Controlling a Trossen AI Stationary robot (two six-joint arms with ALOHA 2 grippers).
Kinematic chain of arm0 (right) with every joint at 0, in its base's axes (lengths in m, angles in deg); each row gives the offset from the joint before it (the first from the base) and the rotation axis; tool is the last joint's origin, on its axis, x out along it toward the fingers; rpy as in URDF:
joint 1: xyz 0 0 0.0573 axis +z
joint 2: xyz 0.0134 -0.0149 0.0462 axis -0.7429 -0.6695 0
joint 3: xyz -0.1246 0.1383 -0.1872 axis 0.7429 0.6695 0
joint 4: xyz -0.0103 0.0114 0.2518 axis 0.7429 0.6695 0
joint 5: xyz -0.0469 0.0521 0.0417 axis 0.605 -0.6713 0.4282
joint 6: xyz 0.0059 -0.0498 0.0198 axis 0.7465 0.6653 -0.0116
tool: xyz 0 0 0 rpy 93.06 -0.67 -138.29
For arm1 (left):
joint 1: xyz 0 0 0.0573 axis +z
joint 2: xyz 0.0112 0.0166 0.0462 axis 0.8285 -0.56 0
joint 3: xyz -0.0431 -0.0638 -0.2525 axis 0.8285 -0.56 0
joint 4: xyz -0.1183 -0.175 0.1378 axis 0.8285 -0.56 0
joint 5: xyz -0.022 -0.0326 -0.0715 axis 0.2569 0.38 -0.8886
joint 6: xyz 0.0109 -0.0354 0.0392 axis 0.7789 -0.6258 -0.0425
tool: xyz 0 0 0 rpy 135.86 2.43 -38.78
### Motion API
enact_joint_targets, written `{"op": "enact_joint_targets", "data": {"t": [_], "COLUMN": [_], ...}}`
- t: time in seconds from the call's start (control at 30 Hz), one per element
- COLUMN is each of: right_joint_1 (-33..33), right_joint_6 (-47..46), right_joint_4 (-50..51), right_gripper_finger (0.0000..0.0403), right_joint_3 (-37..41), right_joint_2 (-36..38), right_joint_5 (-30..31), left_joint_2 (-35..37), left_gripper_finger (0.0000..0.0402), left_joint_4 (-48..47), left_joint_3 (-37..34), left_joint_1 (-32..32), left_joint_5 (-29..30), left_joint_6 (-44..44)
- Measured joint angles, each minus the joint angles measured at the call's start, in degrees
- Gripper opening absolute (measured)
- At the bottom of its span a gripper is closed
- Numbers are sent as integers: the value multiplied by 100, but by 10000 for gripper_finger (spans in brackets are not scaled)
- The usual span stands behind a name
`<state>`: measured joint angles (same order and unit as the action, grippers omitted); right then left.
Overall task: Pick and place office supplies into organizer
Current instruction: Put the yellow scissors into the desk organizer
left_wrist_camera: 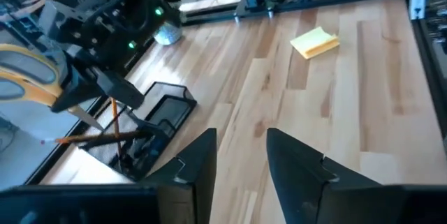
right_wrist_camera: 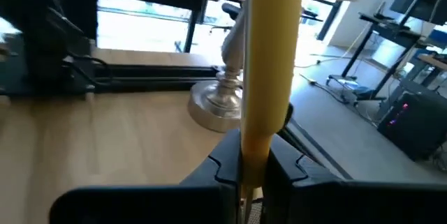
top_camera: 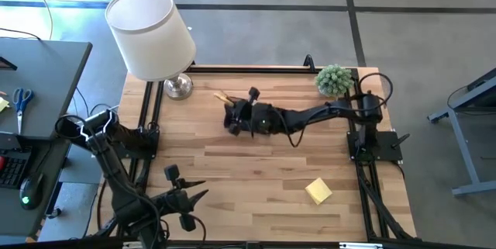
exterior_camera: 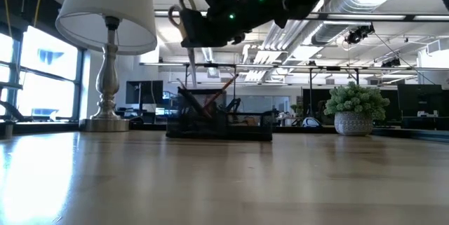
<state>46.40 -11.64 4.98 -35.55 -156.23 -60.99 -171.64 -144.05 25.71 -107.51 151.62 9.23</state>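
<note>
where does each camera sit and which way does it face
High view: above the table, looking straight down; both arms show, right gripper over the organizer, left gripper moving near the front edge.
Low view: at tabletop height, looking level across at the organizer; right gripper holds scissors above it.
Left wrist view: behind its own open jaws, facing the organizer and sticky pad.
Right wrist view: behind jaws shut on the scissors, facing the lamp.
Shared: high and left wrist views both show the pad.

Organizer is placed mid-table toward the far edge, pencils inside. Scissors are held above it. Lamp stands far-left, plant far-right, sticky-note pad near-right.
</note>
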Motion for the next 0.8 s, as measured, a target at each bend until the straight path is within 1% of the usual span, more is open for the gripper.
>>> {"op": "enact_joint_targets", "data": {"t": [0.13,0.2,0.27,0.33,0.43,0.5,0.57,0.63,0.7,0.8], "right_joint_1": [-269,-375,-448,-439,-416,-490,-640,-823,-977,-1122], "right_joint_6": [140,45,-83,-116,-63,-32,-154,-336,-448,-509], "right_joint_4": [241,484,763,990,1433,1485,1325,994,437,-388], "right_gripper_finger": [13,15,15,14,12,13,14,13,12,12], "right_joint_3": [0,0,2,2,35,214,456,780,1162,1685], "right_joint_2": [149,280,446,634,870,961,976,974,967,976], "right_joint_5": [-236,-457,-812,-1024,-1097,-1133,-1343,-1718,-1975,-2134], "left_joint_2": [2,2,2,2,2,34,70,72,68,72], "left_gripper_finger": [106,100,94,88,79,72,65,57,48,34], "left_joint_4": [240,563,843,1016,1174,1348,1734,2279,2836,3668], "left_joint_3": [-6,-6,-6,-6,-6,-6,-6,-6,-6,-113], "left_joint_1": [259,485,728,952,1213,1373,1533,1700,1905,2265], "left_joint_5": [-268,-733,-1225,-1468,-1407,-1402,-1437,-1656,-2130,-2947], "left_joint_6": [201,552,921,1306,1787,2128,2612,3315,4129,5111]}}
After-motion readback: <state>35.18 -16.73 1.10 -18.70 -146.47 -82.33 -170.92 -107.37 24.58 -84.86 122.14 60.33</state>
